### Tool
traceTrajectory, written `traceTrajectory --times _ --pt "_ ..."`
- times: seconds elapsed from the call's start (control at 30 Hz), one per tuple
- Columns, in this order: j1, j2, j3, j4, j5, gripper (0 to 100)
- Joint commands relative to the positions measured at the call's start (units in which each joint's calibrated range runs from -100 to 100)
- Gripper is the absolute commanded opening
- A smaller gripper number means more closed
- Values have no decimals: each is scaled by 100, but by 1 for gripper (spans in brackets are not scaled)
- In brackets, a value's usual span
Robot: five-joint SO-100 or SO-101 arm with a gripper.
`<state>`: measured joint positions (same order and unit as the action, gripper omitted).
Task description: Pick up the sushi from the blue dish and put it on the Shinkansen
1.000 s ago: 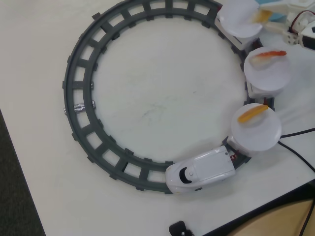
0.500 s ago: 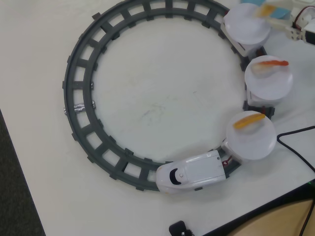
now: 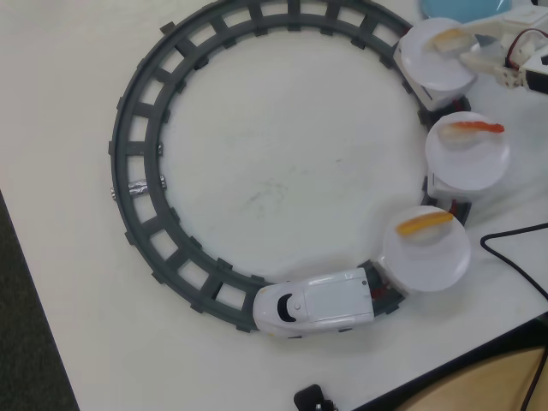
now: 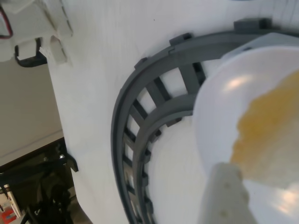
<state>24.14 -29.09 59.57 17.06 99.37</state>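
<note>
The gripper (image 3: 467, 47) finger, clamped on the sushi (image 3: 448, 39): open gently over the Shinkansen (image 3: 315, 306) plate

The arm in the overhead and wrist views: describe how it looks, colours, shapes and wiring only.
The arm is white plastic with blocky, angular, ribbed parts. The gripper is white too; in the wrist view one of its fingers is a pale, rounded, matte bar with small dimples. Thin red and black wires run along the arm. No markings or labels are legible.
</note>
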Motion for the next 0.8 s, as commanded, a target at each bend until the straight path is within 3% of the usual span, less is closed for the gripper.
traceTrajectory --times 0.0,0.1,0.17,0.47,0.57,0.77 --pt "-64 -109 -678 -127 -16 16" --pt "-38 -101 -1370 -469 -199 15" --pt "-29 -109 -1756 -769 -782 14" --pt "33 -1312 -3066 -914 -4725 13" --pt "403 -2289 -2725 -692 -6052 13" --pt "1415 -5020 -795 900 -8280 13"
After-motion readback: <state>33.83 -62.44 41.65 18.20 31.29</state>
